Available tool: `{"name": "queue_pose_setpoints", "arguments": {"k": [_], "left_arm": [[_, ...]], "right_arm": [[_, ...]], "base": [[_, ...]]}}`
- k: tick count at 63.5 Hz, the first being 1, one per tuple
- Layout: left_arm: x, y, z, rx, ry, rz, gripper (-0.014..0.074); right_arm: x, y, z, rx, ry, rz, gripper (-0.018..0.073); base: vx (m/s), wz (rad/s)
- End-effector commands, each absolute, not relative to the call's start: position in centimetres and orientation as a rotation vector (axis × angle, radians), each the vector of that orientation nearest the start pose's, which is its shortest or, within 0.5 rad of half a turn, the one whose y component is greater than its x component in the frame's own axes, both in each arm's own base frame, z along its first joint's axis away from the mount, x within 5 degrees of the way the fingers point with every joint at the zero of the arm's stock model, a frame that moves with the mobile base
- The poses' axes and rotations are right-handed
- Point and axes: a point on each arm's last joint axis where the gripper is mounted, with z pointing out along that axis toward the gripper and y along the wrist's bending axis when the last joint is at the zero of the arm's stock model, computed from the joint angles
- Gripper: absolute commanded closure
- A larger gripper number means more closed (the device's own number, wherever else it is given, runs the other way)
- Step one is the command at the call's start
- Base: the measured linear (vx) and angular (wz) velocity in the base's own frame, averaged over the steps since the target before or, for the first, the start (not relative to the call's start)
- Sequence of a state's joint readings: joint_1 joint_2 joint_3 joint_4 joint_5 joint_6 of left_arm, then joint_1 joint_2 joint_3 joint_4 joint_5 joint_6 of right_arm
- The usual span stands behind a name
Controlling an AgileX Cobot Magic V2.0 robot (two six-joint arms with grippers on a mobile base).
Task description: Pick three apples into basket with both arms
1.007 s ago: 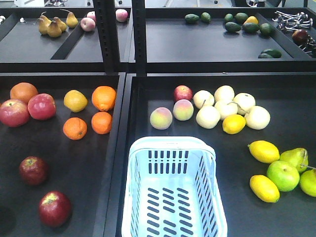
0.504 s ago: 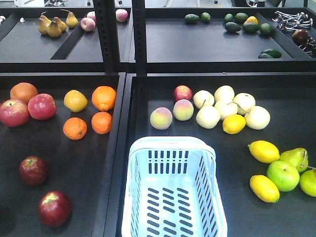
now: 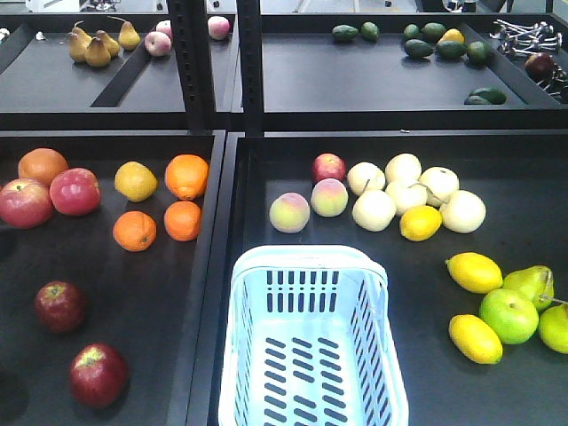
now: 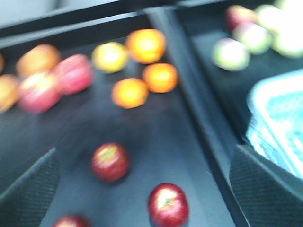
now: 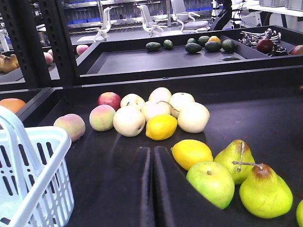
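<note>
One pale basket (image 3: 306, 256) stands empty, and three dark apples (image 4: 110, 161) lie well apart in the tray (image 3: 160, 302) beside it. The left gripper (image 4: 144, 150), fingers (image 4: 265, 189) spread wide above them, should centre on one apple before closing. The right gripper (image 5: 152, 150) rests near the lemons (image 5: 161, 126), its fingers together.

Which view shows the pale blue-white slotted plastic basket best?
Exterior front-facing: the pale blue-white slotted plastic basket is sharp, nearly whole, its bottom bare. Left wrist catches only a blurred corner; right wrist only one corner and the handle.
</note>
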State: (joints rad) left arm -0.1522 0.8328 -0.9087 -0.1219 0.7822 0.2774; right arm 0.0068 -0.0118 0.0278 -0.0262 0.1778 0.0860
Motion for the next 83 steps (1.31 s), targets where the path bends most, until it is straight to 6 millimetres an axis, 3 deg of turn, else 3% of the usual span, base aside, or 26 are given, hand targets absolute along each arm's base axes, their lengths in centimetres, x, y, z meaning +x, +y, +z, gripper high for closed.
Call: {"name": "queue_pose_setpoints", "arguments": {"k": [1, 14, 25, 38, 51, 63, 83], "left_arm": [[16.6, -4.7, 38.1, 0.572, 2.010, -0.089, -0.0101], [19.7, -8.3, 37.8, 0.910, 1.992, -0.060, -0.0099], [22.5, -13.0, 37.7, 1.199, 1.926, 0.016, -0.0094], [24.8, -19.3, 35.5, 1.476, 1.857, 0.098, -0.0085], [26.3, -24.6, 32.7, 1.636, 1.830, 0.099, -0.0083], [27.9, -27.6, 30.3, 1.773, 1.810, 0.198, -0.0083], [30.2, -29.6, 26.8, 1.856, 1.800, 0.294, -0.0046]], "right_arm": [[5.6, 0.0, 19.1, 0.040, 1.603, 0.037, 0.0568], [5.6, 0.0, 19.1, 0.040, 1.603, 0.037, 0.0568], [5.6, 0.0, 19.1, 0.040, 1.603, 0.037, 0.0568], [5.6, 0.0, 19.1, 0.040, 1.603, 0.037, 0.0568], [5.6, 0.0, 19.1, 0.040, 1.603, 0.037, 0.0568], [5.6, 0.0, 19.1, 0.040, 1.603, 0.037, 0.0568], [5.6, 0.0, 19.1, 0.040, 1.604, 0.037, 0.0568]], "base": [[0.00, 0.00], [0.00, 0.00], [0.00, 0.00], [0.00, 0.00], [0.00, 0.00], [0.00, 0.00], [0.00, 0.00]]}}
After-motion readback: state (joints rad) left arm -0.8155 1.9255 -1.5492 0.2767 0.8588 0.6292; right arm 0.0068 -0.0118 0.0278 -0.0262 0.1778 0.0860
